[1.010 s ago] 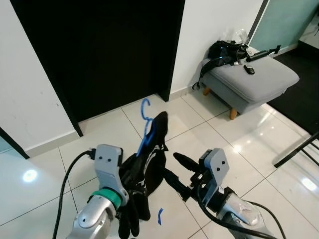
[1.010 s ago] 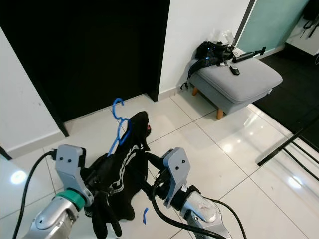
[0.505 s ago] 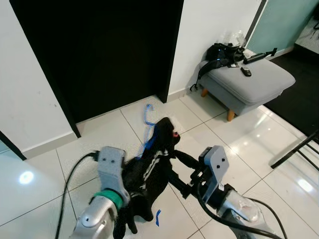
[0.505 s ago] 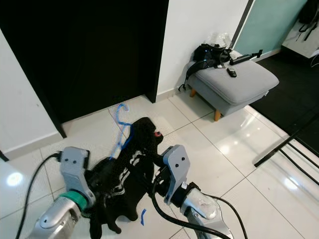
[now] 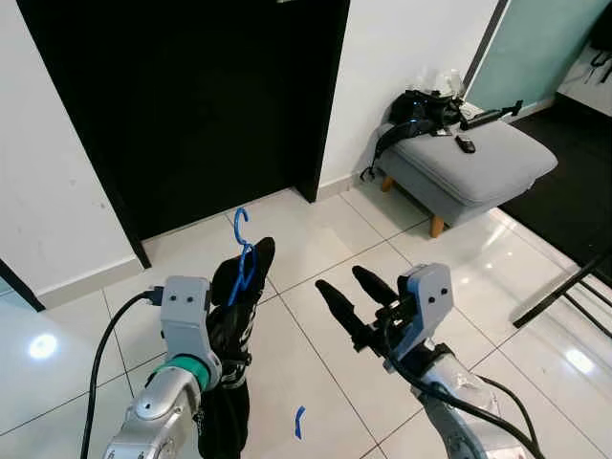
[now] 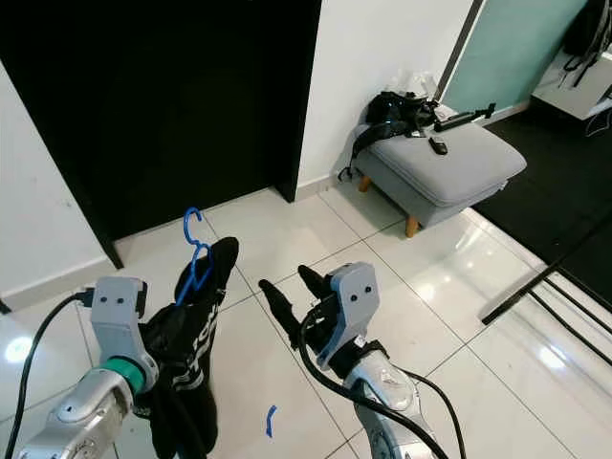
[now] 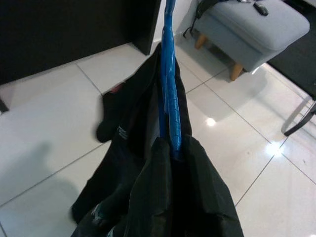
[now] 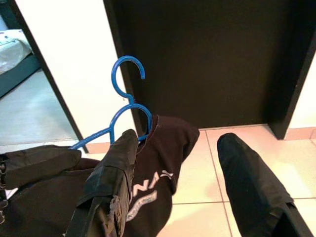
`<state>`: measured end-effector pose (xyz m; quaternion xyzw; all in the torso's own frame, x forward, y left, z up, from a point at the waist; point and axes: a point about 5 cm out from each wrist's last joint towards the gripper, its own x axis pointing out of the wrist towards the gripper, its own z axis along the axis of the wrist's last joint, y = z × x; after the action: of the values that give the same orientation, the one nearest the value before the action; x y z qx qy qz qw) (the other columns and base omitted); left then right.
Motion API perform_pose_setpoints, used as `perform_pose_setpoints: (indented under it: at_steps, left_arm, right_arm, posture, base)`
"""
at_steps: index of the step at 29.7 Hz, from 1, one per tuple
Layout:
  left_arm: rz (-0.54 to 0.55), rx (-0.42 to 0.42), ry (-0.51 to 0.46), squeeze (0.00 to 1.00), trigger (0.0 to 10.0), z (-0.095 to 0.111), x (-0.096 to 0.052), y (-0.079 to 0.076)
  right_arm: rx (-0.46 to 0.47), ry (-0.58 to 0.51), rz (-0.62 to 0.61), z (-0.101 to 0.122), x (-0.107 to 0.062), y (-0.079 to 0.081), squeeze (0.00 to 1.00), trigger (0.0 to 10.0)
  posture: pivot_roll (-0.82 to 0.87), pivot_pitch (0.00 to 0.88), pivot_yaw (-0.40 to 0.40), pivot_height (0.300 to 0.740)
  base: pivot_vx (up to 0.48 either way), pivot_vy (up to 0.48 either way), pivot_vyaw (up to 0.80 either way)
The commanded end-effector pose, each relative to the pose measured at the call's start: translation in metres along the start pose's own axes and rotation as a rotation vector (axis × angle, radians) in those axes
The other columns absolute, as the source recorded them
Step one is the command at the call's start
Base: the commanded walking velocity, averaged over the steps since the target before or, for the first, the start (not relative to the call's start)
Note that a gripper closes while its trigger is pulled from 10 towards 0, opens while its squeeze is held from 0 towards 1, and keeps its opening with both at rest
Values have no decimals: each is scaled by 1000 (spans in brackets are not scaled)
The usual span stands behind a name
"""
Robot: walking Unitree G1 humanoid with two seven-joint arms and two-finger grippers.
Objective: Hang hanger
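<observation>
A blue plastic hanger (image 5: 242, 256) carries a black garment (image 5: 232, 330) with white lettering. Its hook (image 8: 127, 74) points up, free of any rail. My left gripper (image 7: 168, 148) is shut on the hanger at the garment's neck, and the cloth drapes over its fingers and hangs below the wrist. My right gripper (image 5: 340, 280) stands open just to the right of the garment, with nothing between its two black fingers (image 8: 247, 182). The garment and the hanger lie beyond its fingertips in the right wrist view.
A closed black door (image 5: 191, 96) between white walls lies ahead. A grey footstool (image 5: 473, 167) with a black bag (image 5: 426, 103) and a phone on it stands at the right. A blue tape mark (image 5: 299, 421) is on the white tiles. A black stand leg (image 5: 564, 287) crosses the floor at far right.
My right gripper has come away from the garment and moved right, now open and empty. The garment has swung left and hangs from my left gripper alone, with the hanger more upright.
</observation>
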<state>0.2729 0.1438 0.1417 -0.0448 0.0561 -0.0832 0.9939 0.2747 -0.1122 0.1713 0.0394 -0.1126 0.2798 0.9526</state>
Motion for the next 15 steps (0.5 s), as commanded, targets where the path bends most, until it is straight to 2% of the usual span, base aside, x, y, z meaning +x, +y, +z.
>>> perform_pose_setpoints:
  at_steps: [1, 4, 9, 15]
  left_arm:
    - [-12, 19, -89, 0, 10000, 15, 2, -2]
    - [12, 61, -132, 0, 10000, 21, 5, 2]
    - [43, 107, -148, 0, 10000, 23, 11, 6]
    - [11, 97, -129, 0, 10000, 21, 14, 5]
  right_arm:
    - [6, 18, -94, -9, -8, -8, 0, 10000]
    - [-2, 12, -177, -12, -13, -14, 0, 10000]
    - [-50, 2, -220, -14, -15, -16, 0, 10000]
    - [-62, 2, -233, -18, -14, -14, 0, 10000]
  posture:
    - [-114, 115, 38, 740]
    - [-126, 100, 46, 740]
    - [-139, 86, 56, 740]
    - [-153, 68, 60, 740]
  base:
    - [0, 0, 0]
    - [0, 0, 0]
    - [0, 0, 0]
    - [0, 0, 0]
